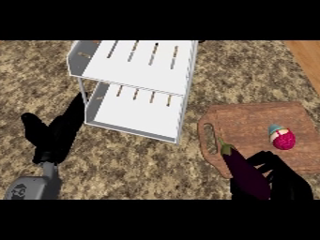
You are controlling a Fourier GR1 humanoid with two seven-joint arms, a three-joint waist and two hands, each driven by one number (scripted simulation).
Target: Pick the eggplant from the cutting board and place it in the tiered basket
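A dark purple eggplant (245,169) lies over the near left corner of the brown cutting board (255,124), stem end pointing up-left. My right hand (287,180) is curled round its lower end, fingers on its right side. The white tiered basket (136,89) stands at the upper middle, its two slotted shelves bare. My left hand (55,133) rests open at the left, fingers up, beside the basket's lower shelf.
A pink and white object (283,138) lies on the right part of the cutting board. The counter top is speckled stone, with wooden strips at the far left and right edges.
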